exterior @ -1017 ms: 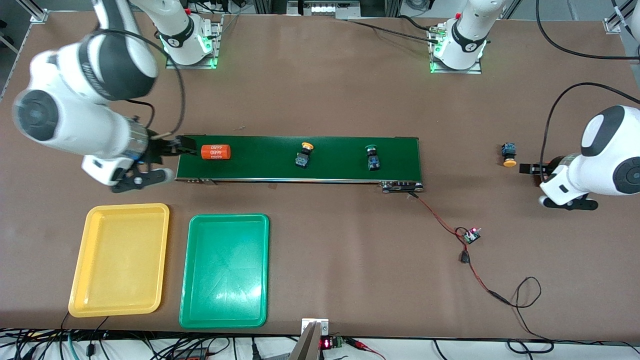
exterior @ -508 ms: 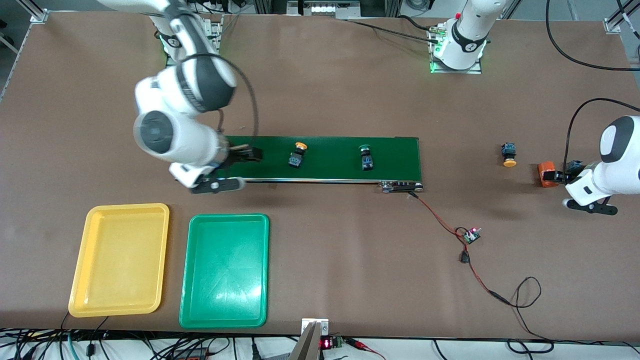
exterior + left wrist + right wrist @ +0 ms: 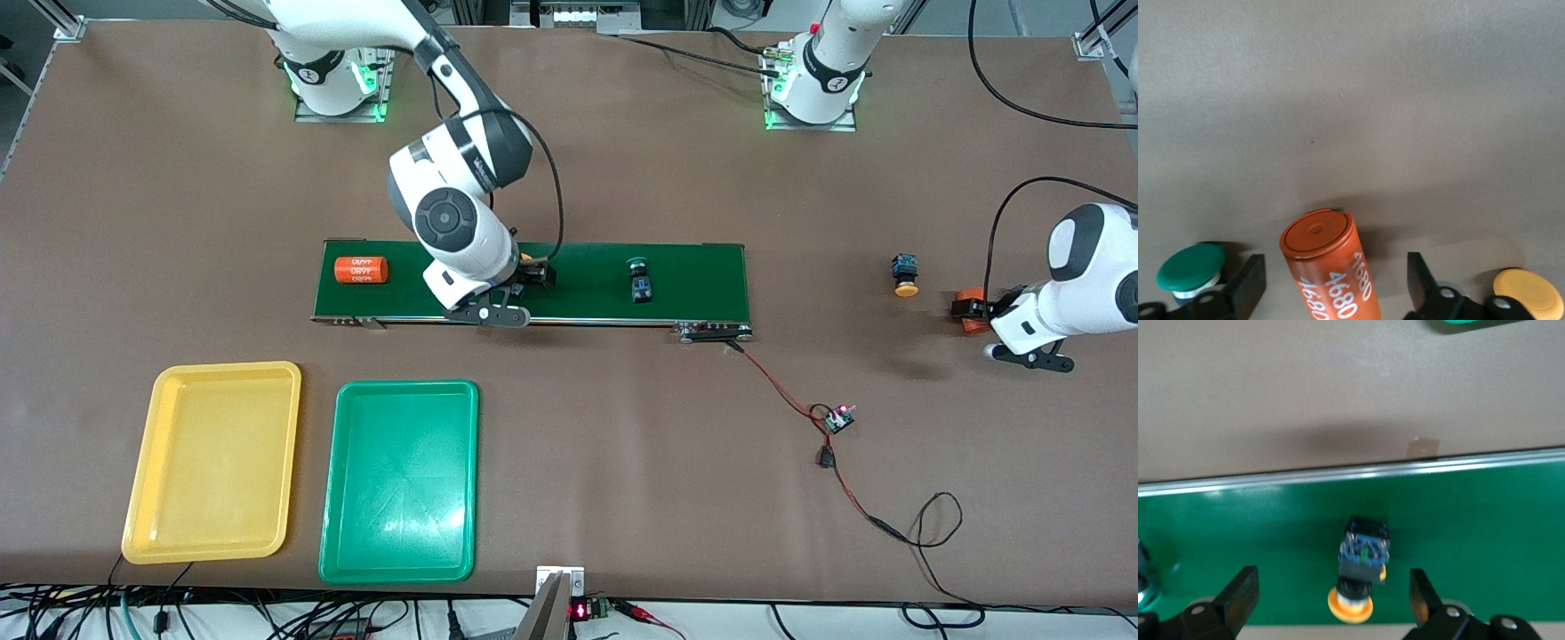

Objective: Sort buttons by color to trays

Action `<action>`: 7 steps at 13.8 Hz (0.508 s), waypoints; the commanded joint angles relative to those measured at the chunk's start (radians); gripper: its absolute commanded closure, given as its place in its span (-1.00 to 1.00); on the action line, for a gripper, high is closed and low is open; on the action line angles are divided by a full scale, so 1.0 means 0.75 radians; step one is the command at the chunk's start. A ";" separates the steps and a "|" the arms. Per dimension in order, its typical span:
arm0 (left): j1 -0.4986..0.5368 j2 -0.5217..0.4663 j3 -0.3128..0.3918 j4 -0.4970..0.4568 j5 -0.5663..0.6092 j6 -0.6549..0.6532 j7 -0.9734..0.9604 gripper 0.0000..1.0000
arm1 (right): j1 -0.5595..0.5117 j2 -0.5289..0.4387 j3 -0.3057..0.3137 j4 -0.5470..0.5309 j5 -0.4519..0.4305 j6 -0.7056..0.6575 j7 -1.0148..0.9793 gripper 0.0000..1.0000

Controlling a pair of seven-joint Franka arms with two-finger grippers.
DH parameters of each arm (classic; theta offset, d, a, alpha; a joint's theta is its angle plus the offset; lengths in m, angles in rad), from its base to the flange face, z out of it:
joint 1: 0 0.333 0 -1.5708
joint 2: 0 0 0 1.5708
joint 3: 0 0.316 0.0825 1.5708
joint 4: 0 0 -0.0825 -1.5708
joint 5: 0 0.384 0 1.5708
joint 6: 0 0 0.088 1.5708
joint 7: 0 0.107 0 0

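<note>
Hanging over the belt (image 3: pixel 693 267), the right gripper (image 3: pixel 1331 603) has its fingers spread around a yellow button (image 3: pixel 1361 567), not touching. The left gripper (image 3: pixel 1331 287) sits spread around an orange can (image 3: pixel 1331 273) on the table (image 3: pixel 622 160). Both trays (image 3: pixel 213 462) lie nearer the camera.

The conveyor belt (image 3: pixel 693 267) lies across the middle of the worktop (image 3: pixel 622 498). On it, from the right arm's end: a 4680 cylinder (image 3: pixel 361 269), a button (image 3: pixel 1361 570) between the spread fingers of the right pincer (image 3: pixel 1331 603), then a second button (image 3: pixel 638 280). Nearer the camera than the belt lie the end tray (image 3: pixel 142 498) and, beside it, the second tray (image 3: pixel 342 498). Past the belt's left-arm end, a third button (image 3: pixel 905 275) lies on the worktop, and the left pincer (image 3: pixel 1331 293) straddles another cylinder (image 3: pixel 1331 273) without touching it.
</note>
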State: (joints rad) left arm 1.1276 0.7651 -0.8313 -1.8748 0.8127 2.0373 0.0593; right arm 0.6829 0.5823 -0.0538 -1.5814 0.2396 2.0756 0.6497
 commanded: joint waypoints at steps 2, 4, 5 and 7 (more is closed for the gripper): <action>0.000 0.029 0.024 -0.008 0.033 0.018 0.033 -0.31 | -0.027 0.062 -0.014 0.022 -0.011 0.055 0.207 -1.00; -0.004 0.029 0.024 0.000 0.033 0.008 0.033 0.18 | -0.056 0.062 -0.014 0.012 -0.009 0.047 0.250 -1.00; -0.012 0.023 0.020 0.004 0.031 0.004 0.039 0.36 | -0.045 0.062 -0.014 0.010 -0.009 0.041 0.267 -1.00; -0.031 0.003 0.002 0.017 0.025 -0.031 0.076 0.65 | -0.031 0.056 -0.014 -0.033 -0.013 0.037 0.301 -1.00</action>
State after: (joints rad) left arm 1.1198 0.7860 -0.8181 -1.8735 0.8130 2.0390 0.0861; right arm 0.6496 0.6323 -0.0706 -1.5838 0.2397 2.1102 0.8300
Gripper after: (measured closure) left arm 0.507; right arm 0.000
